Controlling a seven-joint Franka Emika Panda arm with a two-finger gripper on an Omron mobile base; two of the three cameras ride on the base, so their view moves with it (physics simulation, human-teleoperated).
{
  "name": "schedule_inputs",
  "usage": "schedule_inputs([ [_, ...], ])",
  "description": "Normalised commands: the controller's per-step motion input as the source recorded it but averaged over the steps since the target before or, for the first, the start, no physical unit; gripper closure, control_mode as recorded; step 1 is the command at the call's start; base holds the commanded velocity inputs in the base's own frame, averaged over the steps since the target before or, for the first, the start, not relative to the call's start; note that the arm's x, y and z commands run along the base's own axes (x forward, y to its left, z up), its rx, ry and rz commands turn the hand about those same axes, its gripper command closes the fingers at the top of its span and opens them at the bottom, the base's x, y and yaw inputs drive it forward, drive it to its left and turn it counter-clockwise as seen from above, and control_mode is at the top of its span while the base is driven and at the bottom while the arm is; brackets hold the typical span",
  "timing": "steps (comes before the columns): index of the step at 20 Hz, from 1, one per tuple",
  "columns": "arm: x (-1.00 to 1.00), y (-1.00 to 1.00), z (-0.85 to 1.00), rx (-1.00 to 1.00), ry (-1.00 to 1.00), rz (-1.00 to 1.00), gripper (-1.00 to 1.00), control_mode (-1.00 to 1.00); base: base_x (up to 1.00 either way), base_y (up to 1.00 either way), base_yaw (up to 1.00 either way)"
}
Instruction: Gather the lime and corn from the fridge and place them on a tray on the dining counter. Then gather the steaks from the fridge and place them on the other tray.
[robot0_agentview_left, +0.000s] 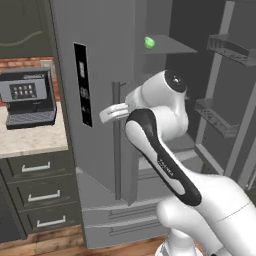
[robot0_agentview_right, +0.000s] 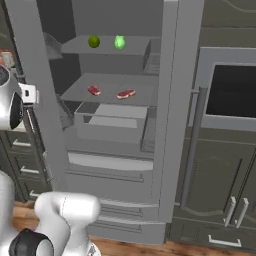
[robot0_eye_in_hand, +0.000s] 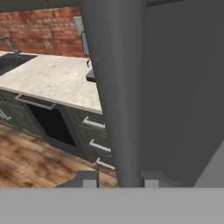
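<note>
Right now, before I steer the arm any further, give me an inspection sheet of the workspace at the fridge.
Surface: tall grey steel fridge, both doors open; grey shelves inside.
Job's things: small bright-green corn on the upper shelf, darker green round thing beside it, kind unclear; two reddish-pink steaks apart on the shelf below.
Clutter: nothing seen.
Grippers: white two-finger gripper shut on the left door's long vertical handle.
Cables: nothing seen.
Surroundings: grey coffee machine on a beige speckled wall counter over dark drawers, red brick wall behind, dark cabinets right of the fridge, wooden floor.
</note>
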Motion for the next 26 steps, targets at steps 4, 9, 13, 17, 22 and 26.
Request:
schedule_inputs([
  [4,-0.95,-0.11,-0.03,0.07,-0.17,0.0,-1.0,-1.0,0.0,0.0,0.0],
  [9,-0.91,-0.95,0.02,0.24,-0.13,0.0,-1.0,-1.0,0.0,0.0,0.0],
  [13,-0.11,-1.0,0.0,0.28,0.0,0.08,-1.0,-1.0,0.0,0.0,0.0],
  [17,0.48,-0.74,0.07,0.18,0.05,0.12,-1.0,-1.0,0.0,0.0,0.0],
  [22,0.77,-0.12,0.01,0.04,0.18,0.11,-1.0,-1.0,0.0,0.0,0.0],
  [26,0.98,0.33,-0.07,0.01,0.23,0.15,-1.0,-1.0,0.0,0.0,0.0],
])
